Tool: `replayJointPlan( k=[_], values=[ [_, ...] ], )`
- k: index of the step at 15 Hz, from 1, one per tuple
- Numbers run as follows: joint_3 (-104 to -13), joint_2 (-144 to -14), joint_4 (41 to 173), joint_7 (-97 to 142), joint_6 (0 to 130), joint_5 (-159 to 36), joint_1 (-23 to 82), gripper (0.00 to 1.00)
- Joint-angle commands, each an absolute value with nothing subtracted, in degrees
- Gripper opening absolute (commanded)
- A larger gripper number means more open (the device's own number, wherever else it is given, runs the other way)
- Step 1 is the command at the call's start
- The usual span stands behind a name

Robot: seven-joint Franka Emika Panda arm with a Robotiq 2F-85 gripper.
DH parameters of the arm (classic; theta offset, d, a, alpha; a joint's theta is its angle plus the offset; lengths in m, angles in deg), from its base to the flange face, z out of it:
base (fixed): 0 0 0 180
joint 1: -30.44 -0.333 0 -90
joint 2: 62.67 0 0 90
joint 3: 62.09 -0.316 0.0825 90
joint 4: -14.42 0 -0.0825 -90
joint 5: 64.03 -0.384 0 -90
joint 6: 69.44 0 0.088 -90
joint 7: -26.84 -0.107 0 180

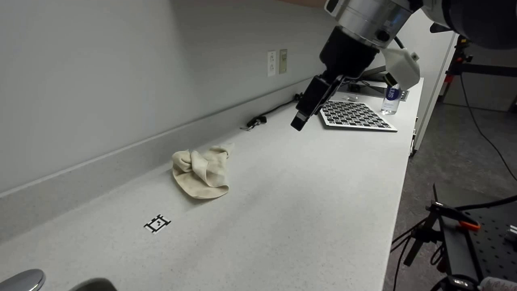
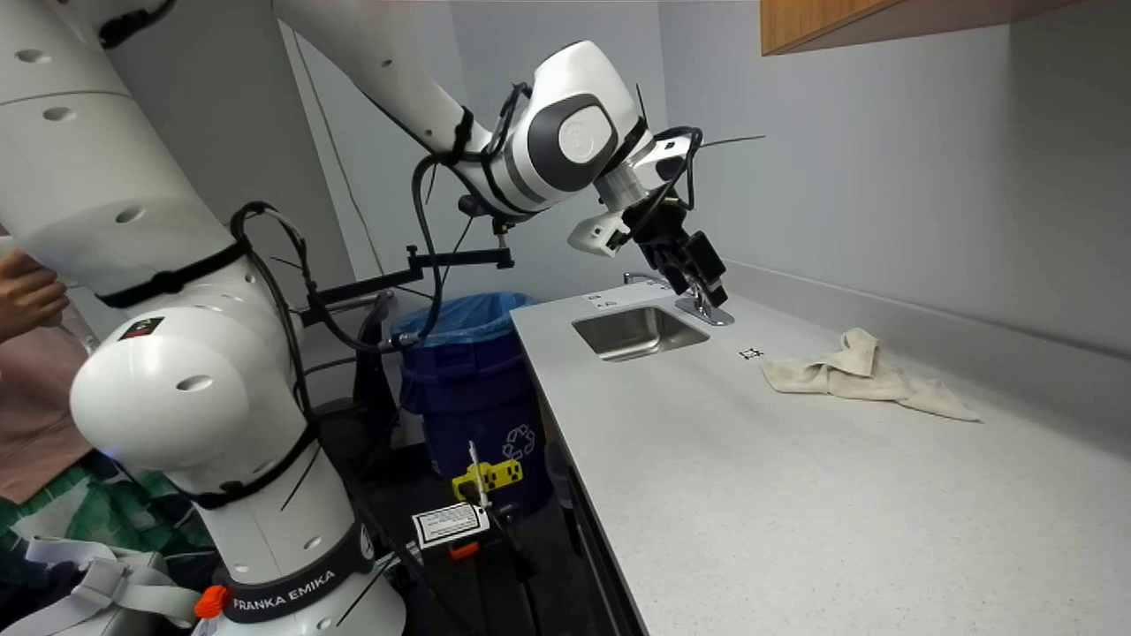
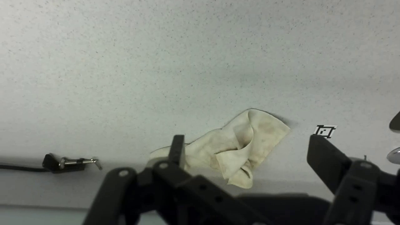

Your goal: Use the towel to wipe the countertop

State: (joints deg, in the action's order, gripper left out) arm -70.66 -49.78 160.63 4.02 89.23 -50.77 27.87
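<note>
The beige towel point(image 1: 204, 171) lies crumpled and folded on the white speckled countertop point(image 1: 307, 210), close to the backsplash. It also shows in an exterior view point(image 2: 848, 375) and in the wrist view point(image 3: 232, 140), where part of it is hidden behind a finger. My gripper point(image 1: 299, 121) is in the air above the countertop, apart from the towel. It also shows in an exterior view point(image 2: 714, 296). In the wrist view its fingers point(image 3: 245, 137) are spread wide with nothing between them, and the towel appears below in the gap.
A printed marker point(image 1: 157, 223) lies near the towel. A black cable with a clamp point(image 1: 256, 121) runs along the backsplash. A checkered board point(image 1: 355, 115) and a water bottle point(image 1: 391, 101) stand farther along. A sink point(image 2: 641, 334) and faucet point(image 2: 704, 309) are at one end. A wooden cabinet point(image 2: 848, 22) hangs above.
</note>
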Motion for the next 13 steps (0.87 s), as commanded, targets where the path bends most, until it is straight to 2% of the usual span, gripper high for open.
replayJointPlan(
  k=[1,2,3,13],
  values=[
    [-72.30,-47.98,162.92,0.32,92.18,-53.27,28.92,1.00],
    [-71.02,-48.50,163.15,3.09,92.49,-58.80,26.20,1.00],
    [-72.16,-49.70,161.37,2.47,90.77,-54.37,28.82,1.00],
    [-72.25,-49.96,161.49,2.68,90.80,-55.11,28.80,1.00]
  ],
)
